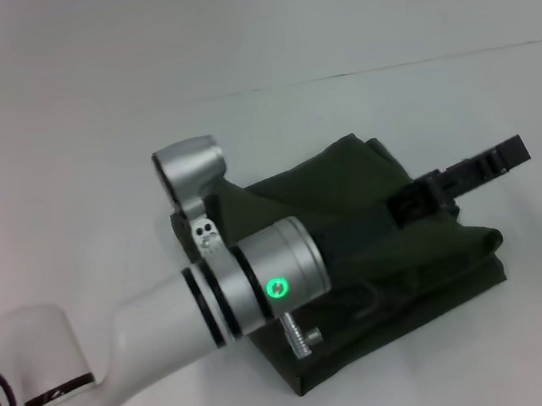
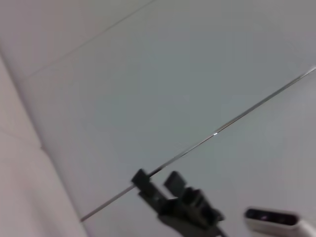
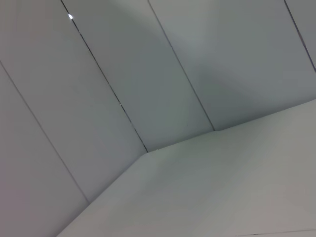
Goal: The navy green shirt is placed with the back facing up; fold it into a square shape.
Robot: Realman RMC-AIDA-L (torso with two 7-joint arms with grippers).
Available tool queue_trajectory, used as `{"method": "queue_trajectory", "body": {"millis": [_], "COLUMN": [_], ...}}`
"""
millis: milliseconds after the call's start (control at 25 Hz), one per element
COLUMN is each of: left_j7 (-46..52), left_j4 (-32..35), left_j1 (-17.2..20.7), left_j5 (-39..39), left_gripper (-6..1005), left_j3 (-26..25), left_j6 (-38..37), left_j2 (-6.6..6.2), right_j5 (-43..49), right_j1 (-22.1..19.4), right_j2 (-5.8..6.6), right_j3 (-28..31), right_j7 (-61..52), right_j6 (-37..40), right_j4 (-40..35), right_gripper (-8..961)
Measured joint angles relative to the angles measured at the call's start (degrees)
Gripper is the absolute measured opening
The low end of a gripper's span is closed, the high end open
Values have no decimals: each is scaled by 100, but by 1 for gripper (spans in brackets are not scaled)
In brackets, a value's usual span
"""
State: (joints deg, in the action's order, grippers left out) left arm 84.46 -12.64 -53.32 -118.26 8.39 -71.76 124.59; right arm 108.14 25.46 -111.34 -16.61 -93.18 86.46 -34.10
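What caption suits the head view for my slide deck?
Left hand reaches across the folded navy green shirt on the white table.

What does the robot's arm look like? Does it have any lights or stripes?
The left arm is a chunky white and silver tube with black stripe rings, a small green glowing light and a silver bolt sticking out. The left gripper is black and boxy, with straight jaws. The right arm isn't visible. Underneath lies the navy green shirt on a white table.

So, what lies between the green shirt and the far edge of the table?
Nothing: the head view shows bare white table beyond the shirt.
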Motion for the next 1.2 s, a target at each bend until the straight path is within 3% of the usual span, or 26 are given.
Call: {"method": "queue_trajectory", "body": {"millis": [280,520,880,1200], "left_j7": [4,-3,-259,-826], "left_j4": [618,1662,3425,4379], "left_j1": [327,753,1521,2162], "left_j5": [-27,-54,-57,-67], "left_gripper": [911,910,910,911], "left_j3": [4,182,975,1625], "left_j6": [-969,-1912,-2427,-2593], "left_j2": [-23,-34,-55,-58], "right_j5": [254,398,392,398], "right_j1": [180,264,280,327], "right_j2": [32,37,-124,-167], "right_j3": [-294,-888,-1035,-1276], "right_j7": [26,290,525,537], "right_j6": [-76,-58,296,330], "right_j4": [1,1,1,-1], "right_gripper": [809,808,803,797]}}
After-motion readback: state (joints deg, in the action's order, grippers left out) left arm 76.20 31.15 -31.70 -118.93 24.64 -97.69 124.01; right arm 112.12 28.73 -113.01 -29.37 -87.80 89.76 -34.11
